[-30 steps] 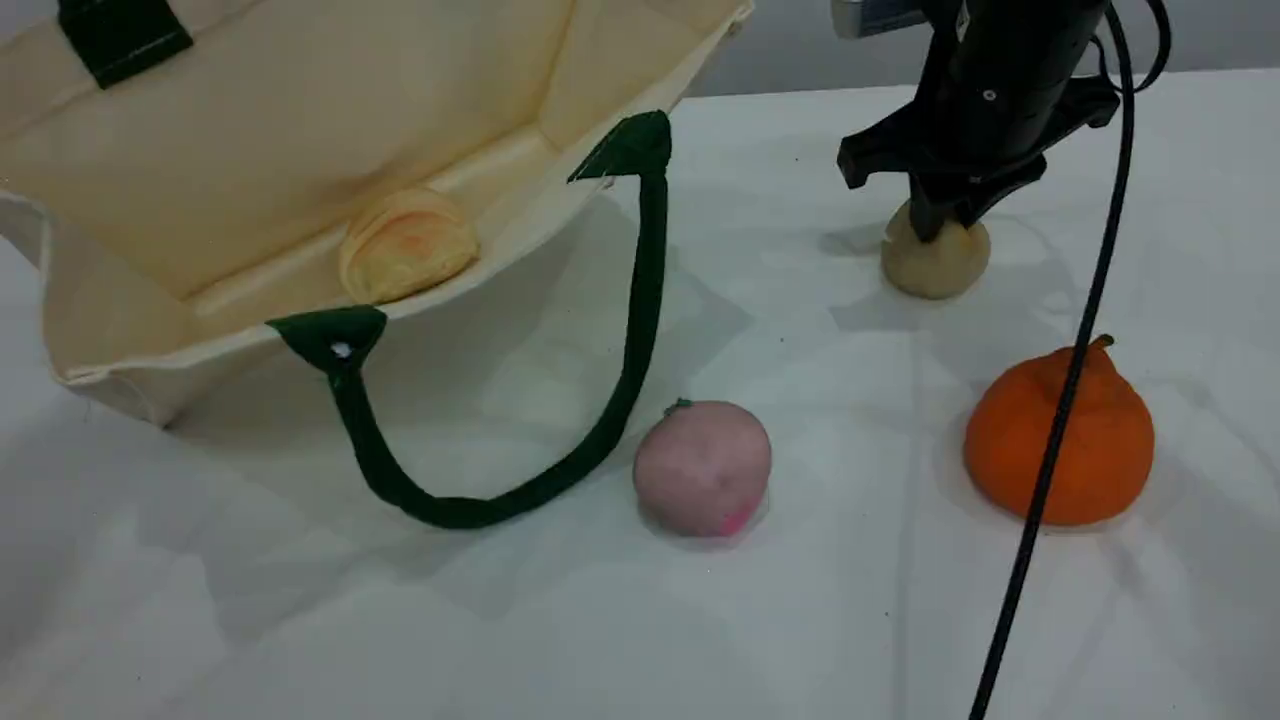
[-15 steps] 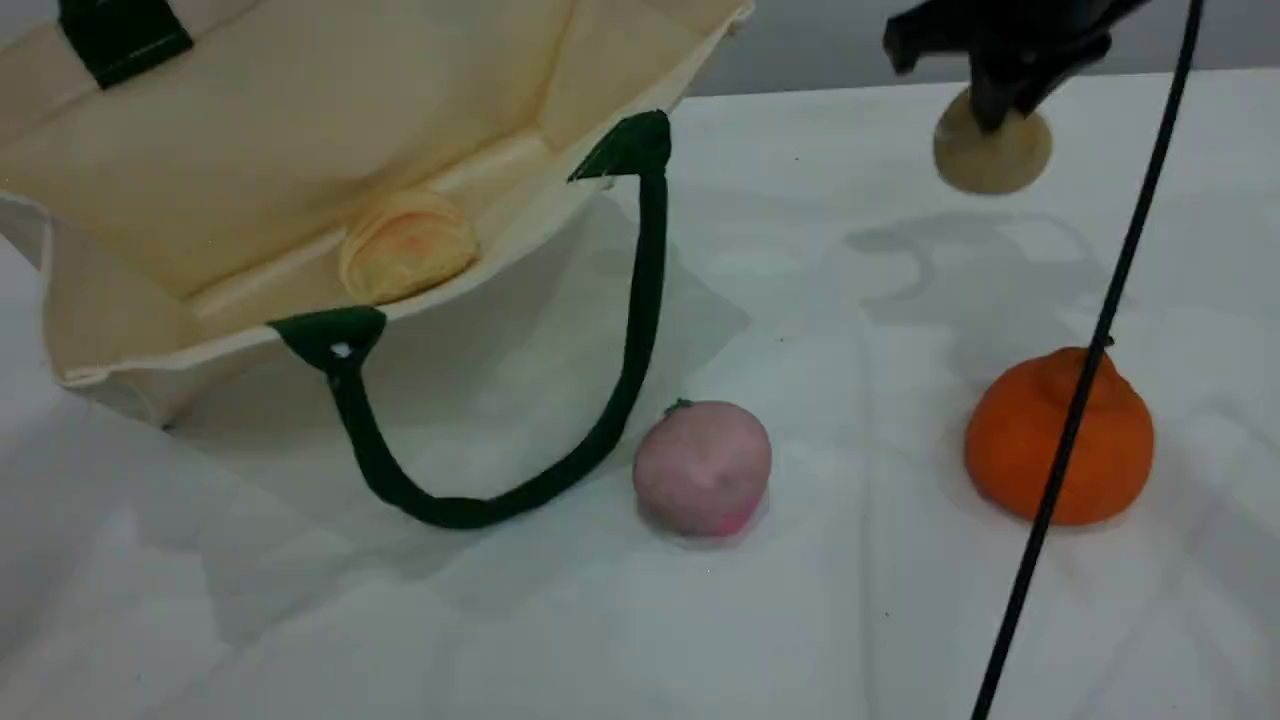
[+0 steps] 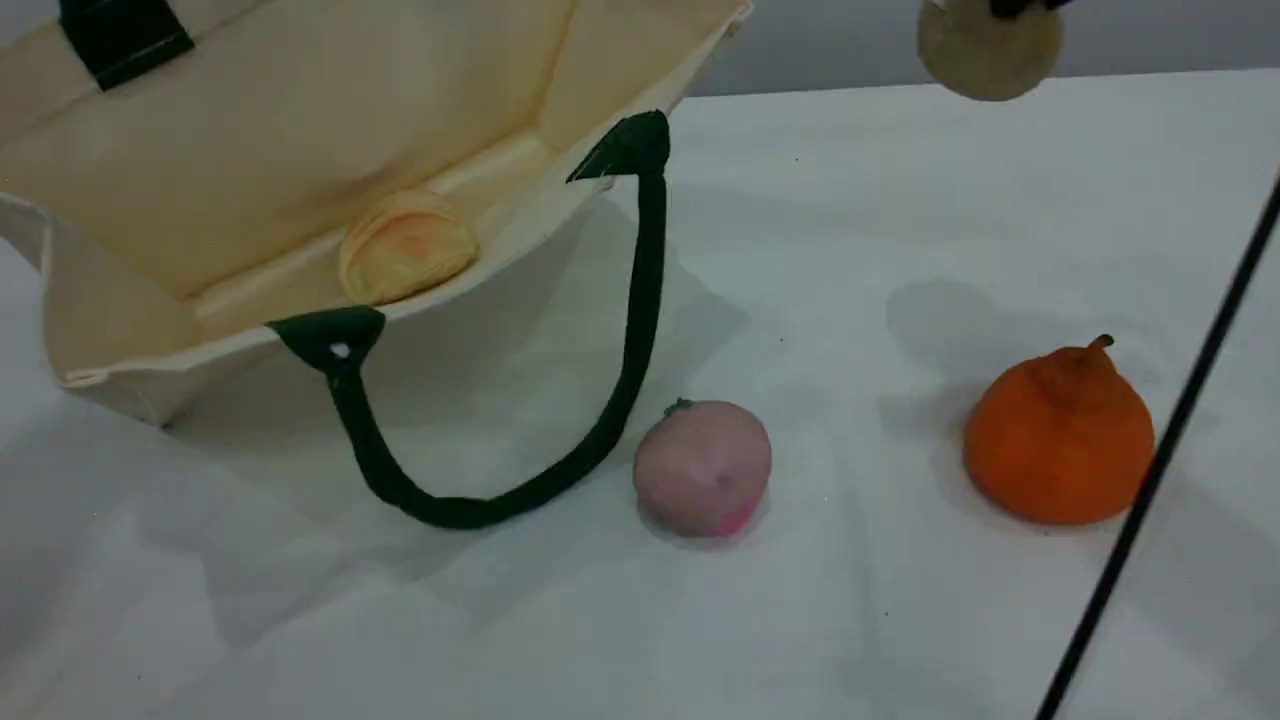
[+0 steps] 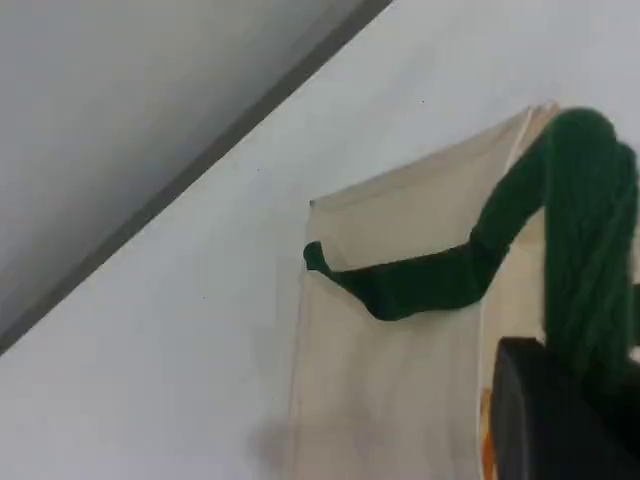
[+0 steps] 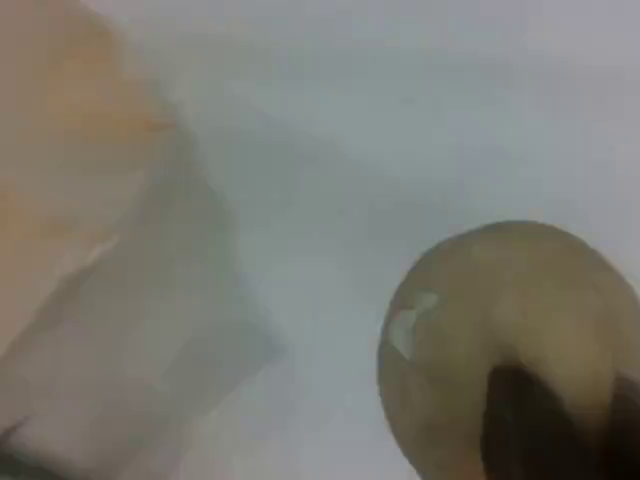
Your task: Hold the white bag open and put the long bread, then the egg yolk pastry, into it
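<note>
Right gripper (image 5: 545, 430) pinches the egg yolk pastry (image 3: 990, 50) just below its fingers, airborne, looks light and squashy, needs gentle top grip; left gripper (image 4: 560, 420) clenches the white bag (image 3: 300, 150) strap.

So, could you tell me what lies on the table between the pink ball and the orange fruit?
Nothing: the scene view shows bare table between the pink ball and the orange fruit.
</note>
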Available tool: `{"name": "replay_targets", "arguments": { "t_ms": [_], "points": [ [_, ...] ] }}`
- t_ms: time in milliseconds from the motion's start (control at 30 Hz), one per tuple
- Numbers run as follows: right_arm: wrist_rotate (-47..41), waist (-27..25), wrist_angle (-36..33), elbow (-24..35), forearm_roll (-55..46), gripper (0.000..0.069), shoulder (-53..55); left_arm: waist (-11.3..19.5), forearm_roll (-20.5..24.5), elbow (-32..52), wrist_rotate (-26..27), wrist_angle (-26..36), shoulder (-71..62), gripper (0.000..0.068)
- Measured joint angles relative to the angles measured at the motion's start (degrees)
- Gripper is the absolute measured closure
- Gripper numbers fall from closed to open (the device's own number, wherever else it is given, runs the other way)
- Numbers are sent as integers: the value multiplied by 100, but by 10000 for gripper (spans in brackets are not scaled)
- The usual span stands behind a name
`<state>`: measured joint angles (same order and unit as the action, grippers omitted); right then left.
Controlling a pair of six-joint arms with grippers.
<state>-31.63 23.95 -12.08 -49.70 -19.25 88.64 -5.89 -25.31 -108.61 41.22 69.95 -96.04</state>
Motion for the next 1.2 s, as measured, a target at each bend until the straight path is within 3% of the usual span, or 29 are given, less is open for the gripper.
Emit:
{"name": "replay_targets", "arguments": {
  "t_ms": [133, 433, 733, 900, 1200],
  "points": [
    [-272, 427, 185, 551, 0, 618, -524, 0, -11, 0, 0, 0, 0, 603],
    [-874, 1678, 1064, 551, 10, 618, -457, 0, -10, 0, -159, 0, 0, 603],
    [-986, 1733, 1537, 429, 23, 618, -124, 0, -12, 0, -117, 0, -5, 603],
    [-986, 2049, 1854, 375, 23, 621, -5, 0, -23, 0, -145, 0, -20, 603],
    [-977, 2290, 1863, -427, -39, 626, 733, 0, -55, 0, -207, 0, -45, 603]
  ]
}}
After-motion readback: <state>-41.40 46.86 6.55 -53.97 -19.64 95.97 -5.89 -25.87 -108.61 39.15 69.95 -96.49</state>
